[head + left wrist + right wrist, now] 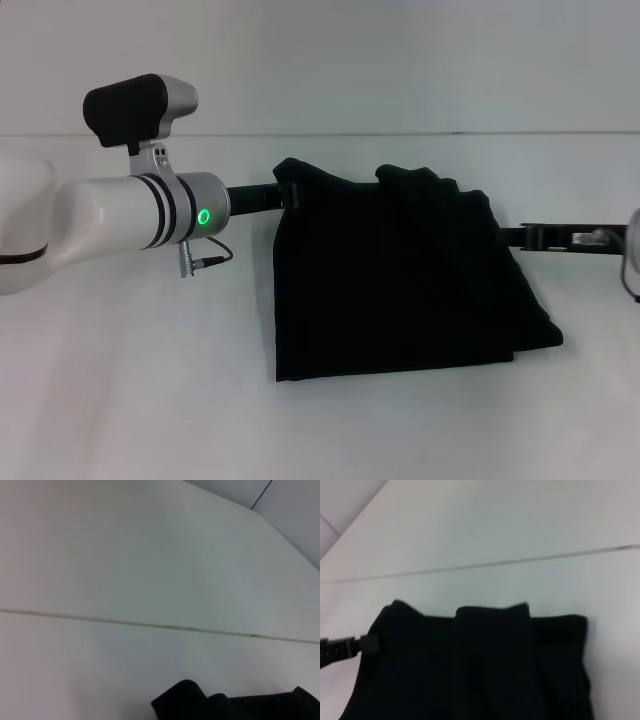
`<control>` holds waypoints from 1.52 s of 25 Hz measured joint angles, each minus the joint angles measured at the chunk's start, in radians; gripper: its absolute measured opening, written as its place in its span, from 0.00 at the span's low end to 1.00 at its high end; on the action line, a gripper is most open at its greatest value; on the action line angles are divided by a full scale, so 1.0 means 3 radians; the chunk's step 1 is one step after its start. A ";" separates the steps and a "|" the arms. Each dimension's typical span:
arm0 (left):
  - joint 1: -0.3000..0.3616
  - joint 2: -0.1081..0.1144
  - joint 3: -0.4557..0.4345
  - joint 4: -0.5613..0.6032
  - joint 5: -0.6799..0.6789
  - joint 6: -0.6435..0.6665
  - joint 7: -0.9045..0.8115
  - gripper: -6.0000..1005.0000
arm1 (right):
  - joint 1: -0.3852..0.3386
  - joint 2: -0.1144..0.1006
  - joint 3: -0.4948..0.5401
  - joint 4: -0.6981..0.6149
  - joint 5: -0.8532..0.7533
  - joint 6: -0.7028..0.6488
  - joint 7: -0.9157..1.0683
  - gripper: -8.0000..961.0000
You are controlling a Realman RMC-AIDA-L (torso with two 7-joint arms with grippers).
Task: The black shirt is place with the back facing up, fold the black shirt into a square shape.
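The black shirt [400, 280] is folded over in the middle of the white table, with its far edge raised and its near edge lying flat. My left gripper [292, 192] reaches in from the left and is shut on the shirt's far left corner. The right wrist view also shows the left gripper [365, 644] at that corner of the shirt [480, 670]. My right gripper [508, 237] reaches in from the right and grips the shirt's right edge, its fingertips hidden in the fabric. The left wrist view shows only the shirt's top folds [230, 705].
The white table [150, 400] runs all round the shirt. A thin seam [400, 134] crosses it behind the shirt. My left arm's white forearm [110, 215] lies over the left part of the table.
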State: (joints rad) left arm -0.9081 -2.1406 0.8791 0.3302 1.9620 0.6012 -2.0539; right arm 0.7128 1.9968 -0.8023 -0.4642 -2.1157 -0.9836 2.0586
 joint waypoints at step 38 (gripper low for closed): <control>0.0093 0.0011 -0.0004 0.0178 0.0001 0.0055 0.0024 0.09 | -0.0320 -0.0095 0.0240 -0.0244 0.0118 -0.0211 0.0008 0.18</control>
State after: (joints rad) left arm -0.8803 -2.1374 0.8778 0.3837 1.9623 0.6178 -2.0466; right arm 0.6166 1.9683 -0.7302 -0.5375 -2.0804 -1.0469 2.0609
